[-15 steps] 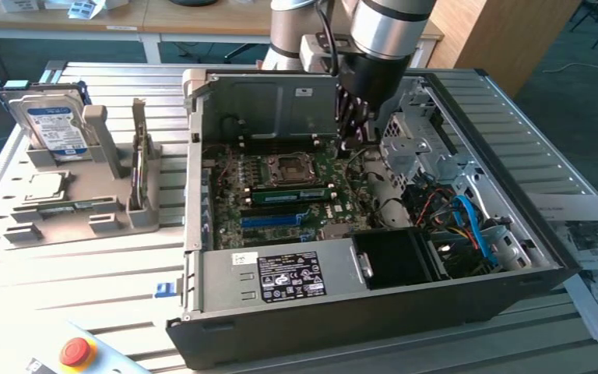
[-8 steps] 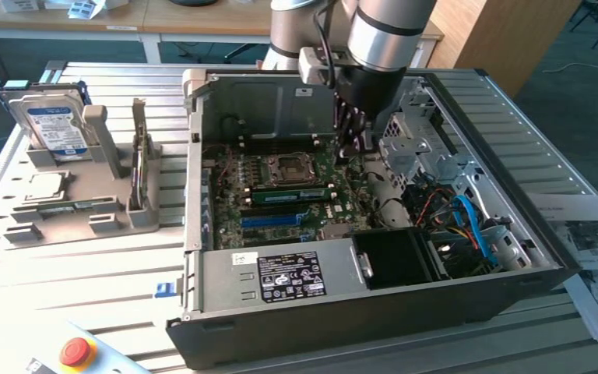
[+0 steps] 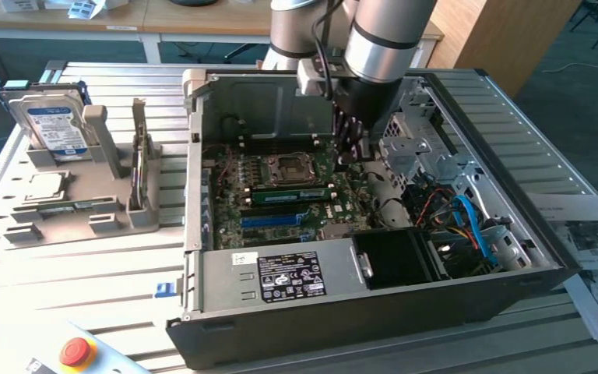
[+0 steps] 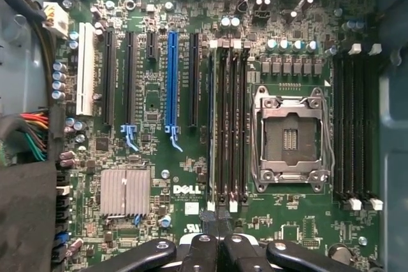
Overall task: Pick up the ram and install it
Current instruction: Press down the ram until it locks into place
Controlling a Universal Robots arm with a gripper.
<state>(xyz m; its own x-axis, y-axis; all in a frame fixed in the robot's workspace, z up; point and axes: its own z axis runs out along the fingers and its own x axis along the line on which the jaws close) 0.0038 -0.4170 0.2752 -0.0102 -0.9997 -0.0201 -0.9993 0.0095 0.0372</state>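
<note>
The black two-fingered hand (image 4: 217, 230) is clamped shut low over the green motherboard (image 4: 159, 93), just beside its long black memory slots (image 4: 227, 125). A long thin green ram stick (image 3: 289, 195) looks already seated beside the empty square metal CPU socket (image 3: 283, 169). The hand grips nothing.

Bright even daylight; soft shadows inside case (image 3: 382, 312); wrist view's foreground blurred.

Open computer case (image 3: 278, 312) — hard drive (image 3: 55, 128) in grey holder (image 3: 81, 222).
</note>
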